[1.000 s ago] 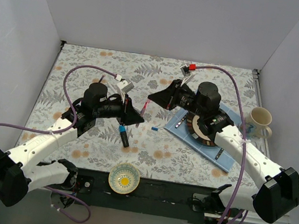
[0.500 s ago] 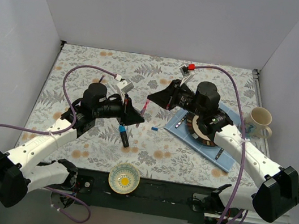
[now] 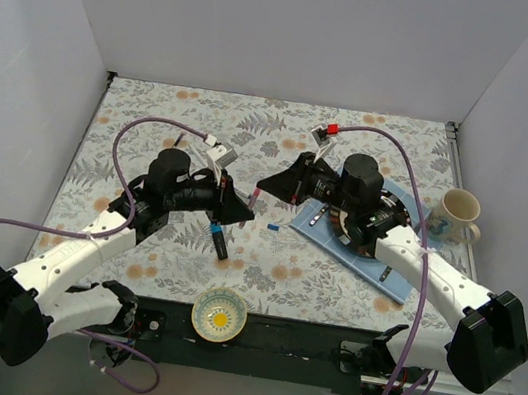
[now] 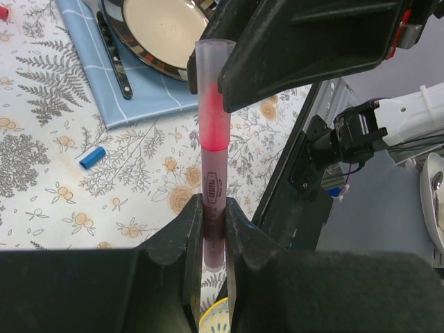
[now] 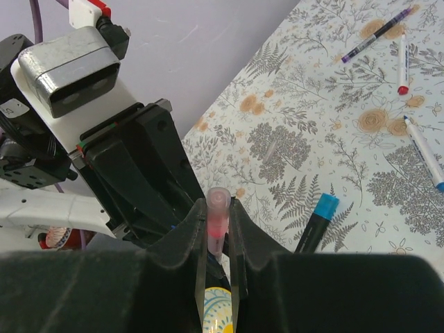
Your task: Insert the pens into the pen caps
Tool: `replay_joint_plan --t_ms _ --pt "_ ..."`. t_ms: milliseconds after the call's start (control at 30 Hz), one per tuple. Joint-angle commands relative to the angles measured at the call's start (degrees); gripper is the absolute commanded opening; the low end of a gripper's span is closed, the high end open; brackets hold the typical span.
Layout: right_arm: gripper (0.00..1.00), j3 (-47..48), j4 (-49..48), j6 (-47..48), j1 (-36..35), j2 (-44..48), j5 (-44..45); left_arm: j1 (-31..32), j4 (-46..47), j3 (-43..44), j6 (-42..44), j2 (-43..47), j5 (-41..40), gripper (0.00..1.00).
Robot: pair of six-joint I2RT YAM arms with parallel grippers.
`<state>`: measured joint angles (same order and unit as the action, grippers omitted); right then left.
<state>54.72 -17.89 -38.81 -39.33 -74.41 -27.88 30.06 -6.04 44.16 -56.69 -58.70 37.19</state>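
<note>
My left gripper (image 4: pixel 214 210) is shut on the barrel of a pink pen (image 4: pixel 214 184) and holds it above the table. My right gripper (image 5: pixel 218 211) is shut on a translucent pink pen cap (image 5: pixel 218 199), which sits over the pen's tip (image 4: pixel 212 125). In the top view the two grippers meet tip to tip, left (image 3: pixel 243 212) and right (image 3: pixel 266 180). A black marker with a light-blue end (image 5: pixel 316 223) lies below them. A blue cap (image 4: pixel 92 157) lies on the cloth. Three thin pens (image 5: pixel 401 61) lie farther off.
A blue placemat (image 3: pixel 389 269) with a dark-rimmed plate (image 4: pixel 163 28) and dark cutlery (image 4: pixel 115 59) lies right of centre. A mug (image 3: pixel 457 213) stands at the right edge. A small patterned bowl (image 3: pixel 220 314) sits at the near edge. A clear cap (image 5: pixel 269 149) lies on the cloth.
The right arm has shifted slightly left toward the left gripper, with the cap on the pen's tip. The left gripper has hardly moved.
</note>
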Motion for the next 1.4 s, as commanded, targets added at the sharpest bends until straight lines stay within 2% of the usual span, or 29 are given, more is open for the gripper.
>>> replay_joint_plan --t_ms 0,133,200,233,267,300,400,433,500,633,867,1067,1167,1200,1233,1267,1367 --pt "0.01 -2.2 0.2 0.6 -0.7 1.6 -2.0 0.0 2.6 0.0 0.7 2.4 -1.5 0.00" --pt "0.02 -3.3 0.8 1.5 -1.0 2.6 -2.1 0.0 3.0 -0.4 1.1 3.6 -3.0 0.00" --pt "0.17 -3.6 0.9 1.4 -1.0 3.9 -1.4 0.0 3.8 -0.9 1.1 4.2 -3.3 0.00" --pt "0.30 -3.5 0.7 1.5 -0.9 4.4 -0.3 0.0 4.0 -1.1 1.2 4.7 -3.3 0.00" --pt "0.36 -3.3 0.7 1.5 -0.9 5.3 0.3 0.0 4.1 -1.2 1.2 4.9 -3.2 0.00" --pt "0.49 -3.0 0.3 1.6 -0.9 5.7 0.8 0.0 4.3 -1.3 1.3 5.1 -2.7 0.00" --pt "0.71 -1.4 -0.2 2.0 -1.0 6.4 3.2 0.1 4.5 -1.4 1.4 5.1 -1.8 0.00" --pt "0.76 -0.6 -0.2 2.2 -0.9 6.4 4.1 0.0 4.4 -1.4 1.5 5.1 -1.6 0.00" --pt "0.81 1.5 -0.2 2.6 -0.9 5.9 4.7 0.0 4.4 -1.4 1.5 5.3 -1.5 0.00" --pt "0.83 5.0 -0.2 2.9 -0.8 3.5 5.8 0.0 4.6 -1.5 1.6 5.8 -0.6 0.00" --pt "0.72 8.9 -2.7 1.9 -0.9 -1.3 3.2 0.0 4.8 -1.7 1.8 6.2 -0.9 0.00" --pt "0.62 4.5 -7.6 -1.1 -1.3 -1.6 0.8 0.0 4.8 -1.7 1.7 5.8 -1.2 0.00" --pt "0.33 2.2 -9.2 -1.5 -1.8 -1.5 0.3 0.0 4.8 -1.5 1.5 5.0 -1.7 0.00" --pt "0.14 1.5 -9.9 -1.6 -2.3 -1.5 0.1 0.0 4.8 -1.4 1.4 4.8 -2.1 0.00" --pt "0.06 0.8 -10.2 -1.7 -2.8 -1.4 0.1 0.0 4.8 -1.3 1.1 4.7 -2.4 0.00" --pt "0.01 -0.7 -10.7 -1.8 -3.1 -1.3 -0.1 0.0 5.7 -1.5 0.7 4.9 -2.6 0.00" --pt "0.01 -3.2 -10.4 -1.2 -4.8 -1.5 -0.5 -0.1 9.9 -2.2 -1.4 5.3 -3.9 0.00"
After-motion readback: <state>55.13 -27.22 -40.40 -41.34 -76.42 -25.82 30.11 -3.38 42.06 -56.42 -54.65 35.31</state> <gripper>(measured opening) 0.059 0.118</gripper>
